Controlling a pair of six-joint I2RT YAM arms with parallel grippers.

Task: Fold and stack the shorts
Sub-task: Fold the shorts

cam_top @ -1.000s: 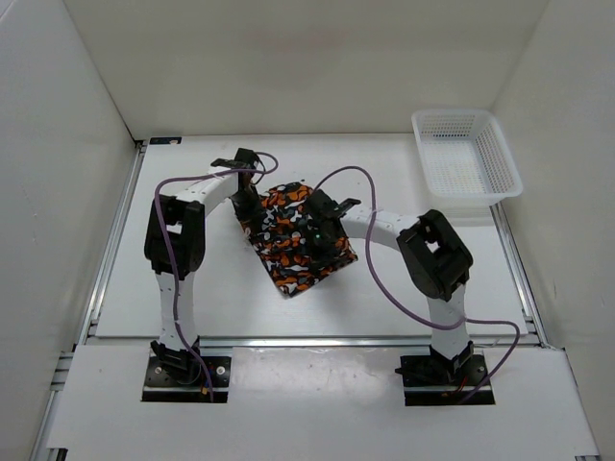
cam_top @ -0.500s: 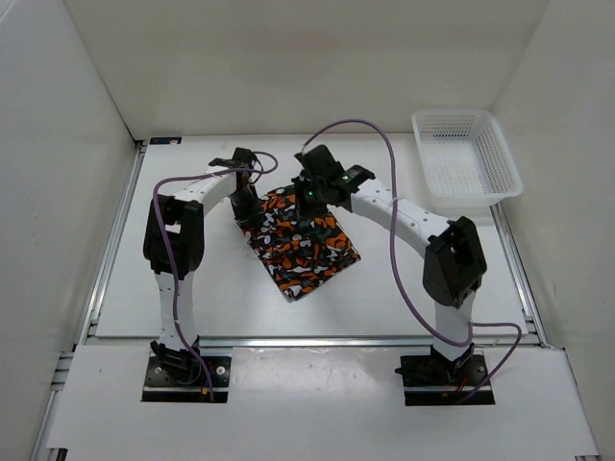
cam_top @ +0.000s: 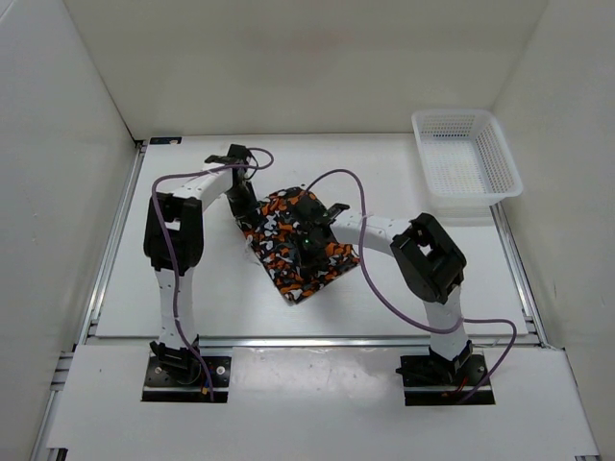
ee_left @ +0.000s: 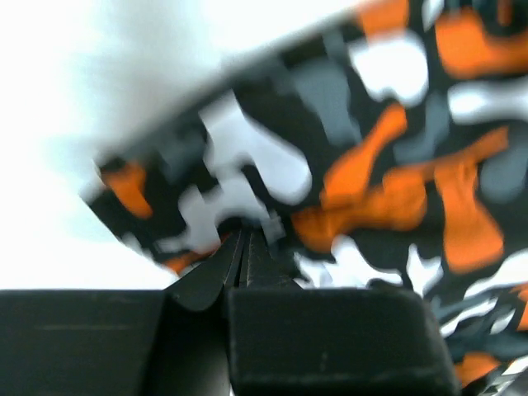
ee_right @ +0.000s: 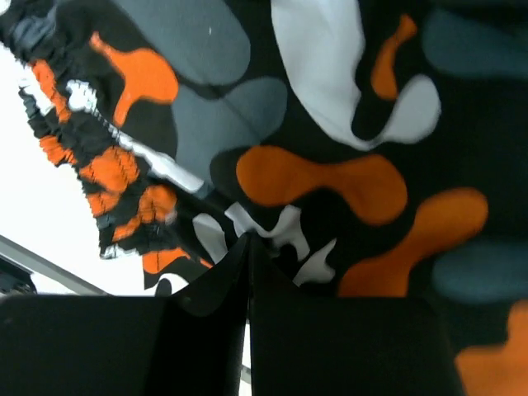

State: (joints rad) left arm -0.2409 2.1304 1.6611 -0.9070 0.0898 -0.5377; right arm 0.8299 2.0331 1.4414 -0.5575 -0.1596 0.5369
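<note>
The shorts [cam_top: 291, 267], in an orange, black, grey and white blotch print, lie folded in a rough square at the middle of the table. My left gripper [cam_top: 246, 200] is at their far left corner. In the left wrist view its jaws are together [ee_left: 245, 233] and pinch the edge of the shorts [ee_left: 371, 165]. My right gripper [cam_top: 309, 238] is over the middle of the shorts. In the right wrist view it is shut [ee_right: 249, 239], with its tips down against the flat fabric [ee_right: 330, 181]. The gathered waistband [ee_right: 107, 165] shows to the left. I see a thin white string, likely the drawstring, at the left edge of the shorts.
A white mesh basket [cam_top: 504, 158] stands at the far right corner of the table. Purple cables loop over both arms. White walls close in the table [cam_top: 192, 279] on the left, back and right.
My right gripper swung out to the far edge of the shorts and has come back to their middle. The left gripper stayed at the far left corner. The shorts kept nearly the same shape.
</note>
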